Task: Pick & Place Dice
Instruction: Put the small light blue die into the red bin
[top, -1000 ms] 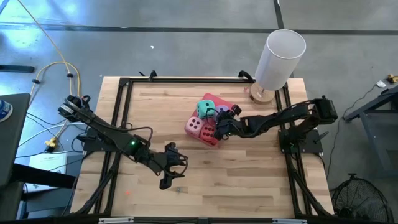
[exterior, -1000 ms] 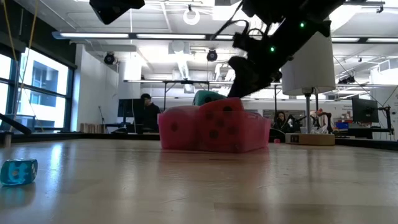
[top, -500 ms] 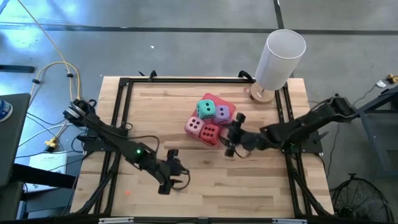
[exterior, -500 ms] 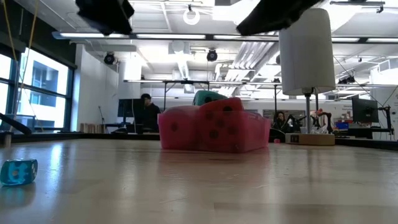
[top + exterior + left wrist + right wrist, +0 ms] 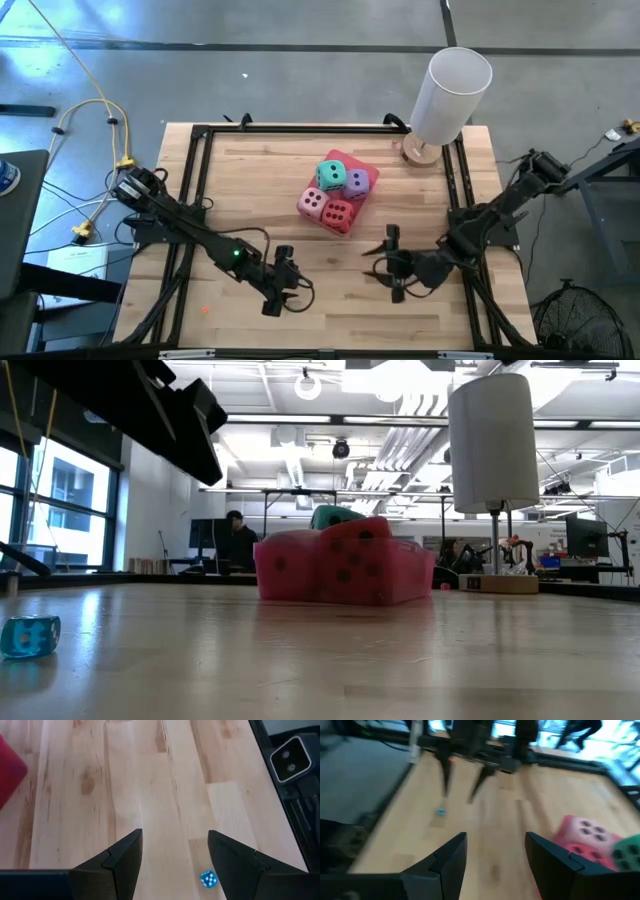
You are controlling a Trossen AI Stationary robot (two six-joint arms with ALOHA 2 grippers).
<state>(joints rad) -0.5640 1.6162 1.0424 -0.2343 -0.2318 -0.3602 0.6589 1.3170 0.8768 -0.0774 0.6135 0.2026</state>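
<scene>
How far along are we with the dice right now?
Done, it seems: the pink die, red die, teal die and purple die sit clustered on the pink tray. In hand: nothing; the left gripper and right gripper are open over bare wood. Left: possibly the small blue die.

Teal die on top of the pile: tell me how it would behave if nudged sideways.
The teal die sits raised on the other dice, above the pink tray, so a sideways nudge would probably tumble it off. It looks soft, so it would likely land quietly and undamaged. Being a cube with flat faces, it should settle quickly instead of rolling far.
</scene>
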